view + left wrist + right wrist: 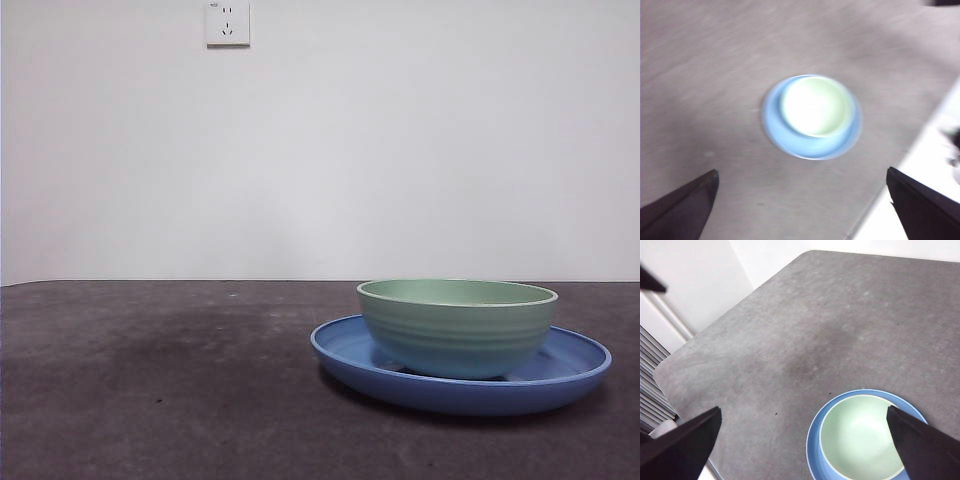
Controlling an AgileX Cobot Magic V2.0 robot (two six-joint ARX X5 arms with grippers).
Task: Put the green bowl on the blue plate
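Front view: the pale mint-green ridged ceramic bowl (457, 327) sits upright inside the wide glossy blue ceramic plate (345, 352) on the dark grey worktop (150, 380). Left wrist view: the left gripper (802, 205) hangs high above both, jaws spread wide, empty. Right wrist view: the right gripper (805, 442) likewise gapes, holding nothing.

Dark grey table (150, 400), 1 blue plate (560, 375) resting directly on it
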